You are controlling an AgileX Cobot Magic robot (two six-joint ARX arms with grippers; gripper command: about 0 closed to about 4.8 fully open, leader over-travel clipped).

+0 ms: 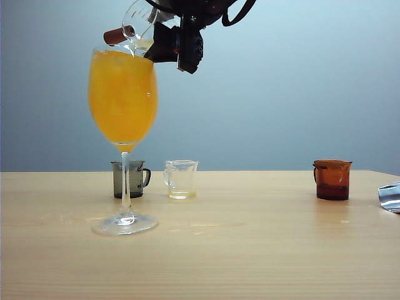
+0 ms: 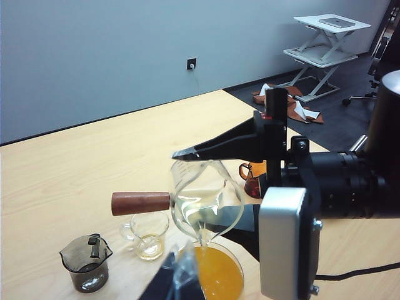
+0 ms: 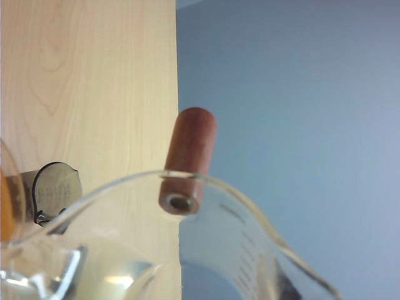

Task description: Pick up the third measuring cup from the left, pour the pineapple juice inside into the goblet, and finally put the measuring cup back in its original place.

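Right gripper pouring from the third measuring cup into the goblet.

Exterior view: I see the right gripper (image 1: 164, 42) closed around the third measuring cup (image 1: 139, 25), tilted with its lip over the rim of the goblet (image 1: 123, 100), which stands on the worktop (image 1: 250, 262) filled with orange drink. Behind it sit a grey cup (image 1: 129, 179) and a clear handled cup (image 1: 181, 179); an amber-brown cup (image 1: 332, 179) stands well apart to the right. The left gripper does not appear here.

Left wrist view: only here do I see the pineapple juice (image 2: 201, 234) running as a thin pale stream from the cup lip into the goblet mouth. A dark fingertip of the left gripper (image 2: 176, 280) shows at the picture's edge; that gripper is closed, empty.

Right wrist view: the cup's reddish-brown handle (image 3: 188, 161) and printed graduations show close up.
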